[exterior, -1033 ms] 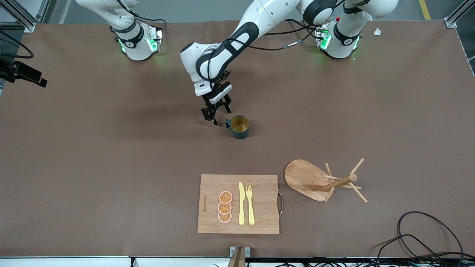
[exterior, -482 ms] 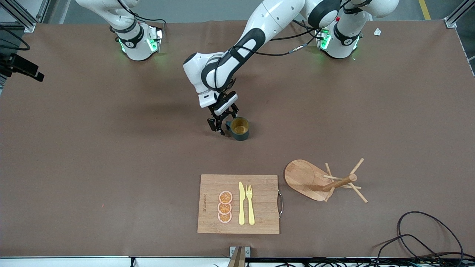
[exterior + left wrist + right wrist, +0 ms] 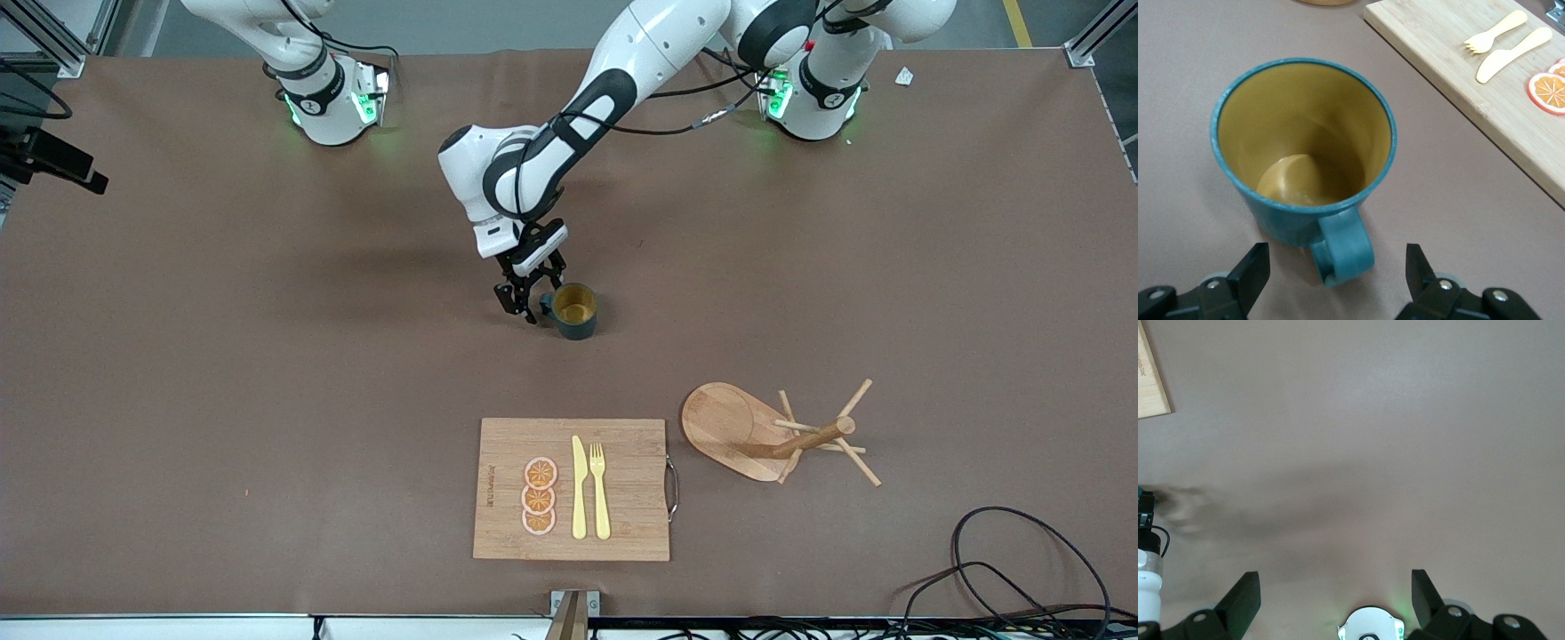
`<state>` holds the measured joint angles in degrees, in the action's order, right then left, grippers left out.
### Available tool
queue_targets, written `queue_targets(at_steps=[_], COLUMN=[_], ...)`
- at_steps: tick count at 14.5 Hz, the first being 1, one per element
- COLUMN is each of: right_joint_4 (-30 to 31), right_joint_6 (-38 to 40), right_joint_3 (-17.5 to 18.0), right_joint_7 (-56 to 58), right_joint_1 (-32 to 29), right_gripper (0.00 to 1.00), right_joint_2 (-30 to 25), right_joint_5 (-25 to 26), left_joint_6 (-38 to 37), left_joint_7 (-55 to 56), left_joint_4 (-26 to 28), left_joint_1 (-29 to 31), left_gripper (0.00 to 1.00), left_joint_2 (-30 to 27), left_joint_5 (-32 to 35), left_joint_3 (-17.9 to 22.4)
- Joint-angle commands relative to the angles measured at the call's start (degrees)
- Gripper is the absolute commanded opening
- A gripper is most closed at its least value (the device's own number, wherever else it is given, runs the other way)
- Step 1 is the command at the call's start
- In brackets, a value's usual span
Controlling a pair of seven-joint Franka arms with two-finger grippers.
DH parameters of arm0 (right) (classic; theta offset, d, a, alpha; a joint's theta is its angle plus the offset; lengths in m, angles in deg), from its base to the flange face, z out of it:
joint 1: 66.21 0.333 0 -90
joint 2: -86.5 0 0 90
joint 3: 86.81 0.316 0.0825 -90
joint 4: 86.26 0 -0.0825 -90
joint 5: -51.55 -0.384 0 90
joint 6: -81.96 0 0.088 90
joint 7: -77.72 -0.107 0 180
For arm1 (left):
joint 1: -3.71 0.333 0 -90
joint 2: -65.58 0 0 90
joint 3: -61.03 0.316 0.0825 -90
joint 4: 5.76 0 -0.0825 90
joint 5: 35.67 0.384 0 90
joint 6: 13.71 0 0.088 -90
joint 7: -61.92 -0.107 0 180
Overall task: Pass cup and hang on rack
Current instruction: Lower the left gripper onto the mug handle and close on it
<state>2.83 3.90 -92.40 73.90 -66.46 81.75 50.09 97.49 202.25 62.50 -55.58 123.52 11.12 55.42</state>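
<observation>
The dark teal cup (image 3: pixel 575 310) stands upright on the brown table near its middle, yellowish-tan inside, handle toward the right arm's end. My left gripper (image 3: pixel 527 307) is low at the handle, open. In the left wrist view the handle (image 3: pixel 1345 248) of the cup (image 3: pixel 1305 133) sits between the fingers of the gripper (image 3: pixel 1337 263), touching neither. The wooden rack (image 3: pixel 772 433) stands nearer the front camera, toward the left arm's end. My right gripper (image 3: pixel 1335 583) is open and empty above bare table near its own base; that arm waits.
A wooden cutting board (image 3: pixel 569 489) with a metal handle, orange slices, and a yellow knife and fork lies near the front edge beside the rack; it also shows in the left wrist view (image 3: pixel 1458 73). Black cables (image 3: pixel 1005 560) lie at the front corner.
My left gripper has moved toward the cup, so the handle now lies between its open fingers. The cup has shifted slightly toward the front camera; the rack has not moved.
</observation>
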Motion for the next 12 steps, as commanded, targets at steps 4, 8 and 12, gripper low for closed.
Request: queue_targets(at_steps=[4,8,12], right_joint_4=[0.7,0.5,-0.1], right_joint_6=[0.6,0.8,0.9], right_joint_3=[0.4,0.5,0.4], right_joint_7=[3.0,3.0,4.0], right_joint_1=[-0.5,-0.5,-0.5], right_gripper=[1.00,1.00,1.00], right_joint_2=[-1.6,-1.7,-1.6], right_joint_5=[-0.1,-0.1,0.1], left_joint_6=[0.3,0.4,0.5], left_joint_7=[0.6,1.4,-5.8], left_joint_4=[-0.6,-0.6,-0.9], left_joint_1=[0.6,0.6,3.6], left_gripper=[0.57,0.00,0.00], left_joint_2=[1.2,1.0,-2.0], left_joint_5=[-1.0,-1.1,-8.6], left_joint_3=[0.4,0.3,-0.6])
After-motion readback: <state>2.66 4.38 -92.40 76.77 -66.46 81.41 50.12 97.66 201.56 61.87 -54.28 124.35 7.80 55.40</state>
